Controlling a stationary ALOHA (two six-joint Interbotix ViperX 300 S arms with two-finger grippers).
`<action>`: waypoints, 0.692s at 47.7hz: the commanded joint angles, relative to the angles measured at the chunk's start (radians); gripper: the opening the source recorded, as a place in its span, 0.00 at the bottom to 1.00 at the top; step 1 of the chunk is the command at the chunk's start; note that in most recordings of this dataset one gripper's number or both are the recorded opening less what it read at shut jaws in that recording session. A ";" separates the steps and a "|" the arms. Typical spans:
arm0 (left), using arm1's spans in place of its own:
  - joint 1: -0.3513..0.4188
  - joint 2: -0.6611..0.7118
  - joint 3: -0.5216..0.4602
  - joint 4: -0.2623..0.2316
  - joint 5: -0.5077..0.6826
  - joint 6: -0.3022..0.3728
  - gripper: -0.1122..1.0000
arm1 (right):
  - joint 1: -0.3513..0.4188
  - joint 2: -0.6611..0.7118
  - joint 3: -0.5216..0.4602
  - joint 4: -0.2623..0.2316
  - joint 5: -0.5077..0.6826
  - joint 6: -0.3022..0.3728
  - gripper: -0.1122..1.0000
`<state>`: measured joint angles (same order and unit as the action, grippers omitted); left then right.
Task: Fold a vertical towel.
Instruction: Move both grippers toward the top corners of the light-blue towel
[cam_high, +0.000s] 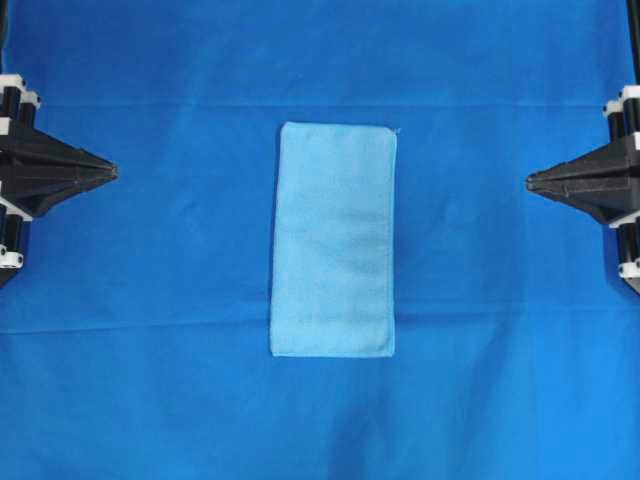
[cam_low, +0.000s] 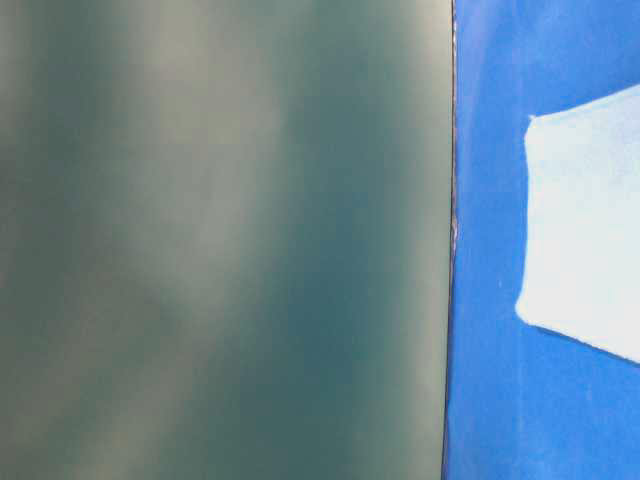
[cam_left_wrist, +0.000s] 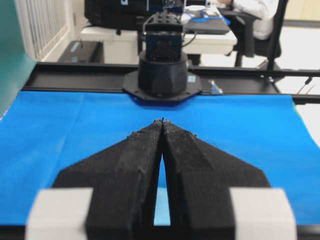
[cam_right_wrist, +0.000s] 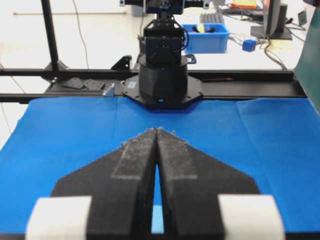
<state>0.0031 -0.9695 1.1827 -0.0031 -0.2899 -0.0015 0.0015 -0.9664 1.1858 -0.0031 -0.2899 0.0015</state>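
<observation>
The towel (cam_high: 335, 240), a light sky-blue rectangle, lies flat in the middle of the table with its long side running near to far. A corner of the towel (cam_low: 590, 220) shows at the right of the table-level view. My left gripper (cam_high: 112, 172) is shut and empty at the left edge, well clear of the towel. My right gripper (cam_high: 530, 181) is shut and empty at the right edge, also apart from it. In each wrist view the black fingertips meet: left gripper (cam_left_wrist: 162, 121), right gripper (cam_right_wrist: 156, 130). A pale sliver of towel (cam_left_wrist: 162, 210) shows between the fingers.
A large royal-blue cloth (cam_high: 150, 350) covers the whole table under the towel. A blurred green panel (cam_low: 220, 240) fills the left of the table-level view. The opposite arm's base (cam_left_wrist: 162, 75) stands at the far table edge, as does the other base (cam_right_wrist: 162, 75).
</observation>
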 joint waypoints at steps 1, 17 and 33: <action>-0.003 0.031 -0.035 -0.048 0.000 -0.032 0.10 | -0.003 0.014 -0.031 0.006 -0.008 0.006 0.10; 0.057 0.229 -0.052 -0.043 -0.074 -0.052 0.10 | -0.132 0.184 -0.083 0.015 0.054 0.048 0.10; 0.184 0.586 -0.170 -0.043 -0.086 -0.060 0.14 | -0.287 0.492 -0.156 0.014 0.078 0.051 0.11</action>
<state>0.1626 -0.4495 1.0600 -0.0430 -0.3636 -0.0598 -0.2500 -0.5400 1.0784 0.0092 -0.2224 0.0522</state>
